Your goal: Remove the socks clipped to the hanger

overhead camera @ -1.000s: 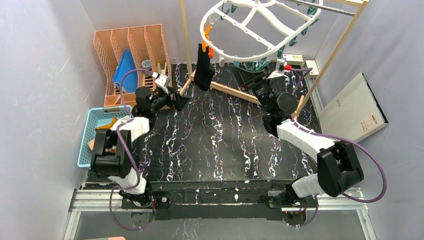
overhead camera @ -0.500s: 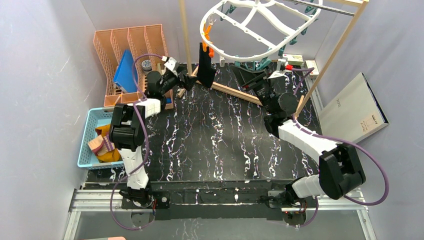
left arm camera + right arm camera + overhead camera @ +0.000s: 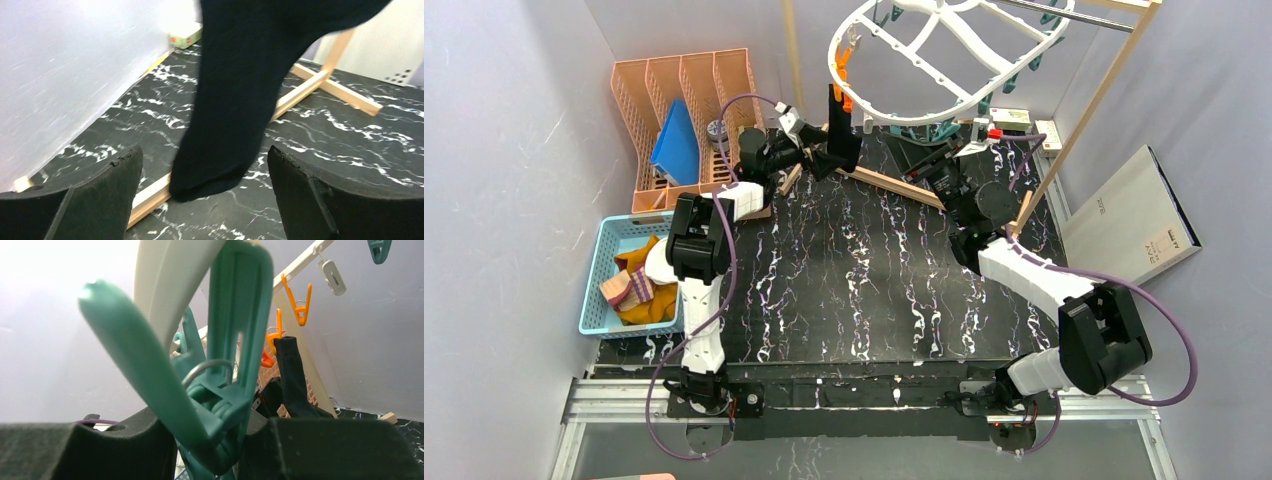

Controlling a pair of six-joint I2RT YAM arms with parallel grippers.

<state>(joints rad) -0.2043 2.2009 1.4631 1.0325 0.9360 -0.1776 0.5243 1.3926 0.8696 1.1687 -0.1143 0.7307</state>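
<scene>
The white oval hanger [image 3: 944,70] hangs at the back, tilted. One black sock [image 3: 838,135] dangles from an orange clip [image 3: 841,75] on its left rim. My left gripper [image 3: 812,157] is open, just left of the sock's lower end. In the left wrist view the sock [image 3: 245,90] hangs ahead between my two spread fingers [image 3: 95,200], apart from both. My right gripper [image 3: 946,165] is shut on a teal clip [image 3: 220,390] under the hanger's near rim. The black sock also shows in the right wrist view [image 3: 291,375]. Other socks [image 3: 642,290] lie in the blue basket.
A wooden frame [image 3: 894,182] with a metal rod [image 3: 1064,15] carries the hanger; its base bar lies under the sock [image 3: 150,197]. A blue basket [image 3: 592,300] sits at the left. An orange file rack [image 3: 686,95] stands behind it. A white box [image 3: 1129,215] lies right.
My left arm has swung from beside the blue basket to the back, up to the black sock. The socks in the basket are now uncovered. The right arm has barely moved.
</scene>
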